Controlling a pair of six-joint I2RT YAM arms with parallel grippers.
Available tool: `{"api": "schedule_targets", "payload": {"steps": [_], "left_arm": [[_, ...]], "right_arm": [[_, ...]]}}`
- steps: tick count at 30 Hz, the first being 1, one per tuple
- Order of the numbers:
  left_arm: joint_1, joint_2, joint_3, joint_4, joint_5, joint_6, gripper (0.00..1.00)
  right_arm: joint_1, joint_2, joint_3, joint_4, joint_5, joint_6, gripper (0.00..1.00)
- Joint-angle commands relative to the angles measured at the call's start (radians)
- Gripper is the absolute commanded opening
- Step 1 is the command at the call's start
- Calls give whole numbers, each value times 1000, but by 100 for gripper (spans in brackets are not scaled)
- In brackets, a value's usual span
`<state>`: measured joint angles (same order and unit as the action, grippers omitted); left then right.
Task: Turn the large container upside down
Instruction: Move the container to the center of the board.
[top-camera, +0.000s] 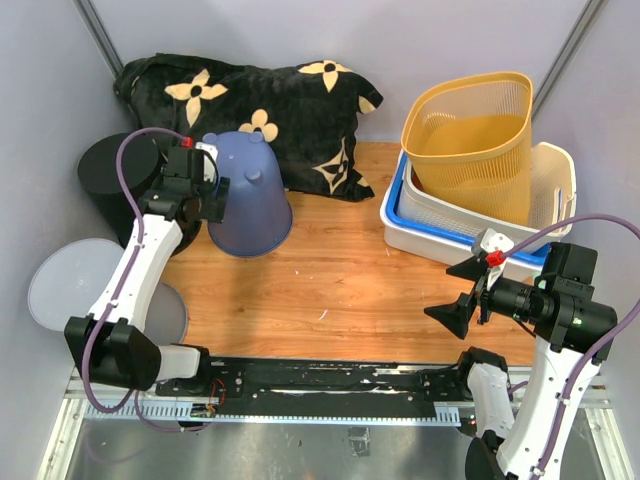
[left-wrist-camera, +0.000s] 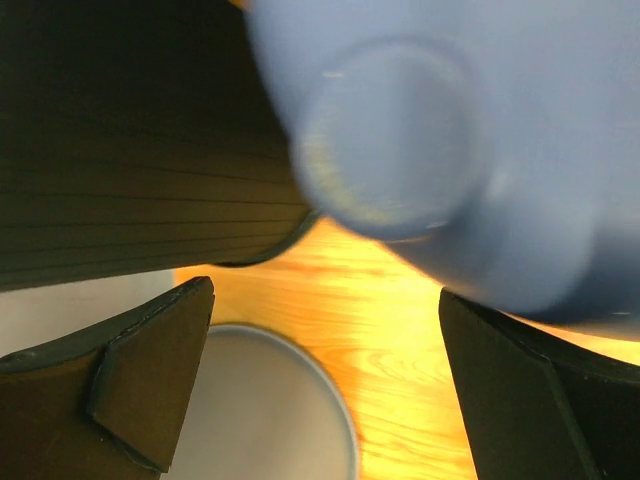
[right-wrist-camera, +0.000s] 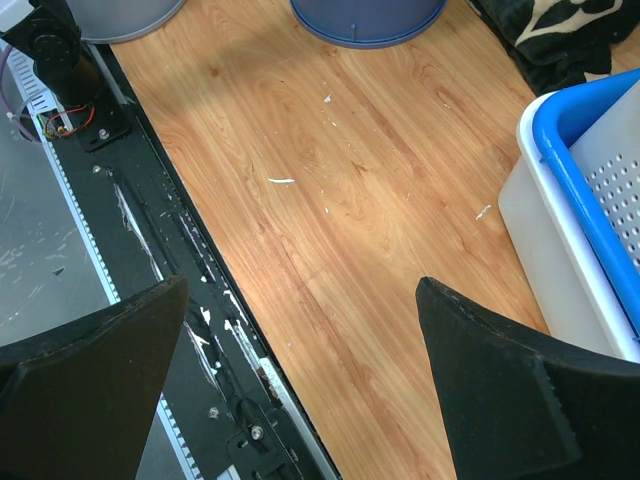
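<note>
**blue container stands mouth-down, both grippers holding nothing**

the big blue container (top-camera: 250, 200) sits at the back left of the wooden table (top-camera: 340, 290). its wide rim is flat on the boards and its narrower base faces up. behind it lies a black cushion (top-camera: 270, 95) with pale flowers, and a black round bin (top-camera: 112, 180) stands just to its left.

the left gripper (top-camera: 214, 198) is close against the container's left flank, near the top, with its fingers (left-wrist-camera: 150, 370) spread wide. in the wrist view the blue base fills the space ahead of them, blurred, and i can't tell whether either finger actually touches it. it has no grip on anything. below that arm a grey round bin stands at the table's left edge.

the right gripper (top-camera: 458, 292) hangs over the near right part of the table, well apart from the container. its fingers are spread too, with only bare wood showing between them. just beyond it is a white tub (top-camera: 420, 240) holding a blue tray (top-camera: 393, 205), with a white basket (top-camera: 555, 180) and a yellow mesh basket (top-camera: 475, 130) stacked inside.
</note>
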<state>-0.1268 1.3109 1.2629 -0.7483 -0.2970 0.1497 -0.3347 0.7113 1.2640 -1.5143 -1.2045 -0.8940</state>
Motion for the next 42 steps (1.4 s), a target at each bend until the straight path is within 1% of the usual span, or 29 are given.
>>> {"api": "schedule_targets", "payload": {"steps": [1,3,5,6,9,10,12,14,15,17,18,20,21,22,23,24,26,29,30,31,33,34,35,38,40,42], "left_arm": [[1,-71,32,92,-271,75,99],[3,-118,22,130,-337,120,99],[3,-162,40,126,-327,145,99],[3,-177,69,96,-276,145,99],[3,-200,203,-51,11,98,99],[3,-201,244,-86,83,70,99],[3,-215,307,-110,165,24,99],[3,-231,365,-130,143,-55,99],[3,-239,397,-154,152,-64,99],[3,-272,407,-152,155,-20,99],[3,-276,413,-154,134,-2,99],[3,-250,441,-149,26,25,99],[3,-244,447,-153,52,71,99],[3,-257,450,-160,137,111,99],[2,-271,447,-140,196,115,99],[2,-279,447,-99,216,103,99],[3,-228,523,-121,270,138,99],[-10,-120,615,-177,259,189,99],[-35,-80,642,-195,211,206,99],[-90,-47,652,-205,127,231,99],[-213,7,629,-203,-127,302,99],[-248,34,615,-198,-258,320,99],[-271,68,618,-197,-316,317,99],[-318,163,717,-200,-375,256,99],[-341,201,815,-194,-309,242,99],[-346,219,900,-168,-180,209,99]], "right_arm": [[-17,-3,-8,5,-17,4,100],[-17,-7,-8,5,-18,5,100],[-17,-9,-7,5,-17,4,100],[-17,-7,-7,4,-17,4,100],[-17,1,-7,5,-17,4,100],[-17,5,-8,4,-17,5,100],[-17,13,-7,3,-18,4,100],[-17,17,-7,1,-18,3,100],[-17,16,-7,1,-17,3,100],[-17,7,-8,4,-18,4,100],[-17,3,-7,5,-17,4,100],[-17,2,-7,4,-17,4,100],[-17,6,-6,3,-18,5,100],[-17,13,-7,2,-18,3,100],[-17,18,-6,1,-17,3,100],[-17,23,-8,1,-17,3,100],[-17,28,-8,3,-14,6,100],[-17,11,-11,17,-8,24,100],[-18,3,-13,25,-4,32,100],[-20,-6,-13,31,-3,37,100],[-27,-12,-15,34,0,40,100],[-30,-11,-15,37,1,43,100],[-33,-8,-17,39,2,49,100],[-35,6,-19,42,2,52,100],[-40,14,-17,42,3,52,100],[-45,18,-18,42,2,52,100]]}}
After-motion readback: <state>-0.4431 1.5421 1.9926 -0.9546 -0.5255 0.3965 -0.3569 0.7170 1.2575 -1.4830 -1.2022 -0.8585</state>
